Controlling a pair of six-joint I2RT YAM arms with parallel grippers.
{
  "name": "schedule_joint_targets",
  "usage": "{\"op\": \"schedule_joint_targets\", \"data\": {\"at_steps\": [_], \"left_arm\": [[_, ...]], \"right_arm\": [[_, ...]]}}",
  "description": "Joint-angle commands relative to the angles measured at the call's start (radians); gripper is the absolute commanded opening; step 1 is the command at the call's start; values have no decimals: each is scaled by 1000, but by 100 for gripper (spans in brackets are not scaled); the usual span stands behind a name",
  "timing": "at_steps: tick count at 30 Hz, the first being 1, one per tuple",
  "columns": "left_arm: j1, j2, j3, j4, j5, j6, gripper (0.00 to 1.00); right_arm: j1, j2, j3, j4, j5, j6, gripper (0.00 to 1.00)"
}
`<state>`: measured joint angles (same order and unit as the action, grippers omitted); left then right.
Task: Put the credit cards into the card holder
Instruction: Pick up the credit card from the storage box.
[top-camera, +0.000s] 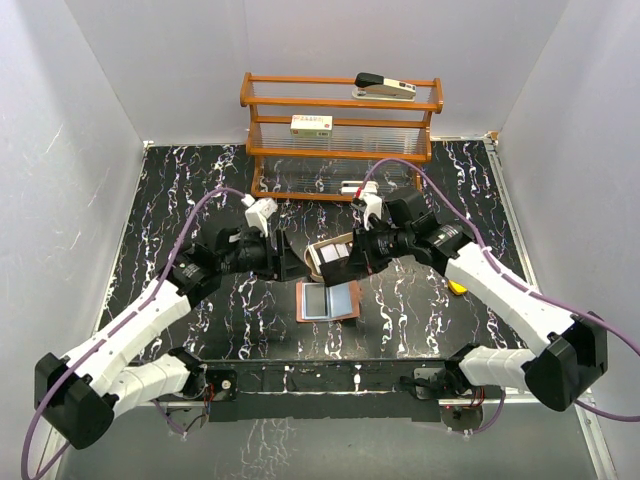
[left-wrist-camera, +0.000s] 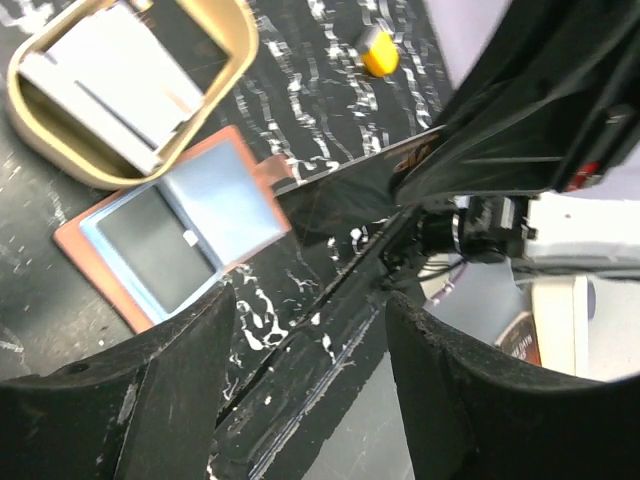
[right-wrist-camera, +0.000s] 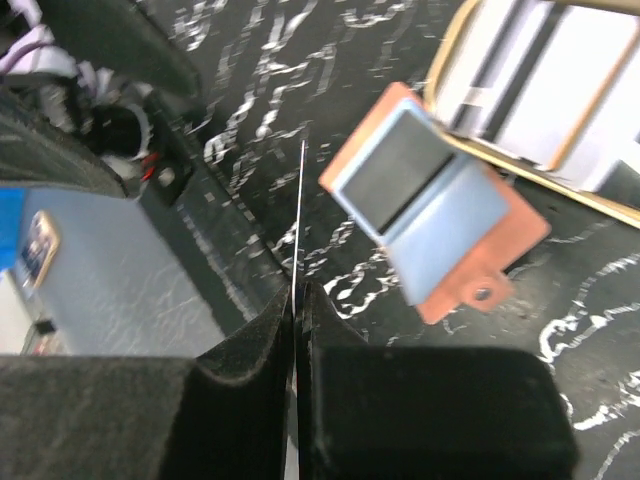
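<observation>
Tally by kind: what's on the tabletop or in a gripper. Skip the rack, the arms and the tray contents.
card holder: 1
card, pinched edge-on in the right gripper: 1
tan tray: 1
small yellow item: 1
Total: 4

The right tool (right-wrist-camera: 298, 300) has its dark padded fingers pressed together on a thin credit card (right-wrist-camera: 300, 220), seen edge-on as a pale line rising just left of the card holder (right-wrist-camera: 430, 205). The card holder lies open on the black marbled desk (right-wrist-camera: 250, 60), bluish-grey pockets up. A tan tray (right-wrist-camera: 590, 192) sits just beyond its upper right.
</observation>
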<state>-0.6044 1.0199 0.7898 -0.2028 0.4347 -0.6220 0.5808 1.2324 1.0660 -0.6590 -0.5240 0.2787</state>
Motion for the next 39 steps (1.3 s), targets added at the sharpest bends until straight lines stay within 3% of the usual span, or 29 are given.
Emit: {"op": "schedule_joint_targets", "data": {"at_steps": [1, 6, 11, 16, 18, 20, 24, 33, 35, 39], "left_arm": [[-1, -19, 80, -88, 195, 130, 61], [-2, 35, 85, -63, 342, 157, 61], [-1, 70, 56, 27, 438, 111, 50], [-2, 71, 38, 71, 444, 91, 15], [-1, 72, 23, 101, 454, 73, 9], [-2, 77, 11, 126, 469, 61, 11], [-2, 96, 1, 147, 506, 65, 29], [-1, 110, -54, 305, 594, -17, 39], [-1, 108, -72, 367, 605, -62, 31], [-2, 109, -96, 406, 588, -99, 3]], "right_arm": [[23, -62, 4, 24, -240, -46, 0], [56, -71, -20, 54, -320, -54, 1], [72, -74, -28, 75, -339, -54, 2], [75, -66, -35, 77, -331, -60, 4], [75, -68, -37, 86, -333, -60, 4], [76, -72, -44, 104, -342, -56, 4], [74, -77, -57, 142, -377, -40, 4], [75, -100, -75, 219, -343, 19, 0], [75, -101, -88, 250, -347, 44, 0], [75, -103, -107, 291, -338, 78, 0]]}}
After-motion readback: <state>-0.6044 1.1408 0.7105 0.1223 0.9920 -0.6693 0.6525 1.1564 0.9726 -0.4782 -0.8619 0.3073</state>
